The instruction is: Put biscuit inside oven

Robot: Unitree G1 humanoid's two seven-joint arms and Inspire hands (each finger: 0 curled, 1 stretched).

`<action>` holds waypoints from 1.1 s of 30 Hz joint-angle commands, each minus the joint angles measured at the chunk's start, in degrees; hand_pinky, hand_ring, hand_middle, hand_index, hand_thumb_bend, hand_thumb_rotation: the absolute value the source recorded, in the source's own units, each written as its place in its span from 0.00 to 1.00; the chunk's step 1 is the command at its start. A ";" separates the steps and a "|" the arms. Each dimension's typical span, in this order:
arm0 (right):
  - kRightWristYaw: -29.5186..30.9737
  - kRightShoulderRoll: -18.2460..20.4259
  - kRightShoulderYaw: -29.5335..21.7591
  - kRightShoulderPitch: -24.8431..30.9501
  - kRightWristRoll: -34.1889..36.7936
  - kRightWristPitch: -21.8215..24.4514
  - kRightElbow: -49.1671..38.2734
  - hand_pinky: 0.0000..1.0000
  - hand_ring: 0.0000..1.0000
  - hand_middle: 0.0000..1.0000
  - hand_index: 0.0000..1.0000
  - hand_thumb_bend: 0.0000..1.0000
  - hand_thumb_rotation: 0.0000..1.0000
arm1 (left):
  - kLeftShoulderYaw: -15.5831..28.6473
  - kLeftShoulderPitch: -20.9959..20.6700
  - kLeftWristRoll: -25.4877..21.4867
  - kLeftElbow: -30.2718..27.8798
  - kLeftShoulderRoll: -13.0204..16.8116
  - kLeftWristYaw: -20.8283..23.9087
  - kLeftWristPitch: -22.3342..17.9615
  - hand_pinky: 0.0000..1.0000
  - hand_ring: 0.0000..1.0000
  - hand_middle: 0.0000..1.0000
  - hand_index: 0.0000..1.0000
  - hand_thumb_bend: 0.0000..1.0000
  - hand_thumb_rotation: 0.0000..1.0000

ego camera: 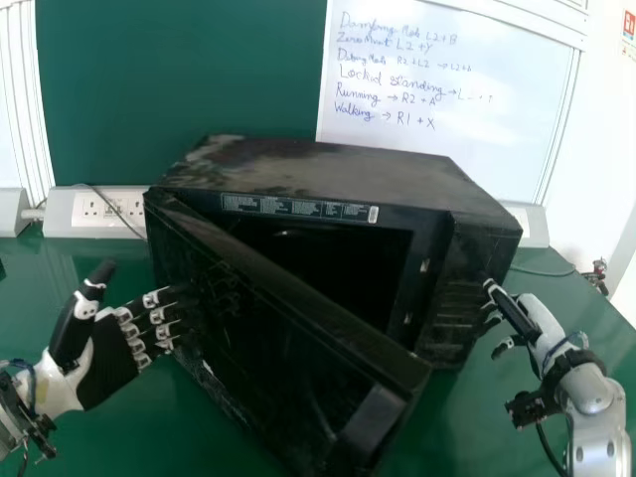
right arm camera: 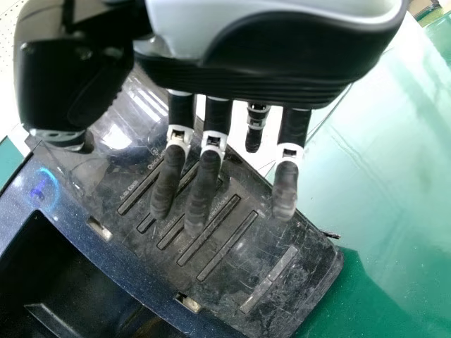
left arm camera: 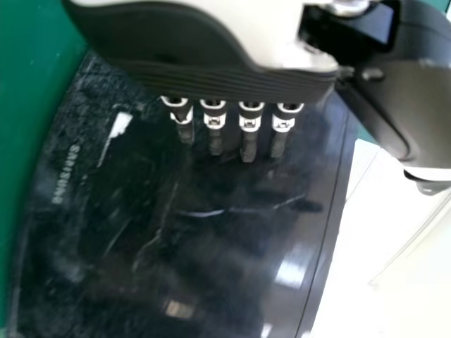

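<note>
Slanting away from the fingertips of the left hand (ego camera: 111, 363), the oven door (ego camera: 263, 363) lies to that hand's right, its hinge side nearest the fingers and its long axis running rightward and back towards the robot, so that the free edge (ego camera: 373, 427) ends between the two hands. The oven (ego camera: 328, 169) itself sits on the surface (ego camera: 214, 442), ahead of both hands and between them, its door ajar and its dark cavity (ego camera: 348, 268) ahead and to the right of the left hand, beyond the door. That left hand is open, fingers stretched towards the door's outer face, thumb standing well apart from them, nothing held; whether the tips touch the face, I cannot tell. The right hand (ego camera: 545, 318) is open too, fingers loosely extended and empty, right over the control panel (ego camera: 459, 298), with the cavity to its left. The next move, as I judge it, turns on the door: the left hand has the outer face right in front of it and is better placed to push it shut, while the right hand is nearer the free edge. A push close to the hinge would have little leverage, so the left hand would do well to work rightward along the face; a hard shove might slide the oven instead.
</note>
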 commanded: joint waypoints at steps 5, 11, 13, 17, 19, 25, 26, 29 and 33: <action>-0.40 0.60 0.05 -1.13 0.47 0.06 -0.75 0.23 0.25 0.32 0.38 0.73 0.37 | -3.93 -3.62 0.32 -0.35 1.54 -0.59 0.80 0.71 0.80 0.84 0.84 0.56 0.06; -0.35 0.57 0.02 -1.02 0.44 0.18 -0.89 0.23 0.25 0.32 0.38 0.74 0.37 | -6.82 -5.93 2.18 1.25 1.16 -0.84 0.20 0.72 0.79 0.83 0.83 0.58 0.04; -0.32 0.69 -0.24 -0.99 0.59 0.08 -0.75 0.23 0.25 0.32 0.38 0.74 0.37 | -7.57 -6.54 3.00 1.52 0.93 -0.71 0.11 0.73 0.80 0.83 0.83 0.58 0.04; -0.36 0.93 -0.64 -0.93 0.80 -0.02 -0.50 0.24 0.25 0.32 0.38 0.74 0.36 | -9.11 -7.74 4.90 2.43 0.54 0.03 0.12 0.74 0.81 0.84 0.83 0.60 0.06; -0.45 0.86 -0.48 -0.91 0.67 0.29 -0.81 0.23 0.25 0.32 0.37 0.74 0.36 | -9.75 -8.30 5.88 3.27 0.31 0.05 -0.15 0.74 0.81 0.84 0.84 0.60 0.07; -0.43 0.22 -0.04 -0.45 0.16 -0.41 -0.97 0.23 0.25 0.32 0.38 0.74 0.37 | -10.80 -10.17 6.60 5.10 -0.27 1.28 0.52 0.76 0.83 0.86 0.86 0.59 0.03; -0.39 0.17 -0.06 -0.34 0.15 -0.73 -0.85 0.23 0.25 0.33 0.38 0.74 0.38 | -10.99 -10.42 6.84 5.26 -0.35 1.46 0.44 0.76 0.83 0.86 0.87 0.58 0.02; -0.81 0.54 -0.23 -0.27 0.00 -0.56 -1.12 0.23 0.25 0.32 0.38 0.74 0.37 | -11.47 -11.16 7.50 5.65 -0.69 2.13 0.59 0.76 0.82 0.86 0.86 0.55 0.00; -1.39 0.85 -0.36 -0.36 -0.16 0.83 -1.67 0.23 0.25 0.33 0.39 0.74 0.37 | -12.19 -12.28 7.87 6.15 -1.19 3.32 1.24 0.76 0.82 0.86 0.87 0.52 0.00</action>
